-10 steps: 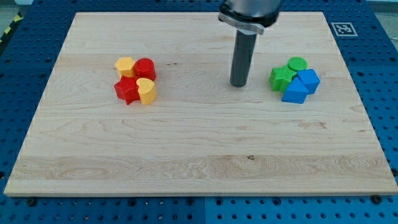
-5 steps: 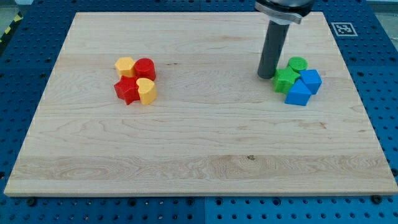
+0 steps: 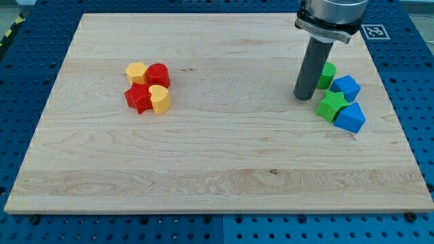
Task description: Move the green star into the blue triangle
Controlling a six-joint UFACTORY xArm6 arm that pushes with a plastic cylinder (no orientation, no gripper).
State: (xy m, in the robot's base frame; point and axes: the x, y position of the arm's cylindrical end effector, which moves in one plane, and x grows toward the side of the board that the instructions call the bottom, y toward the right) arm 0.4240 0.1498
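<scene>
The green star (image 3: 332, 106) lies at the view's right on the wooden board (image 3: 217, 169). It touches the blue triangle (image 3: 350, 117), which sits at its lower right. My tip (image 3: 302, 97) stands on the board just left of the green star, a small gap apart. A second blue block (image 3: 346, 87) lies above the star. A green round block (image 3: 327, 74) is partly hidden behind the rod.
At the view's left is a cluster: a yellow block (image 3: 136, 71), a red round block (image 3: 159, 74), a red star (image 3: 139, 97) and a yellow heart-like block (image 3: 160, 98). A printed marker (image 3: 374, 30) sits beyond the board's top right corner.
My tip moved right and slightly down. The green star and blue triangle slid down and right; the other blue block shifted right. The green round block stayed near its place.
</scene>
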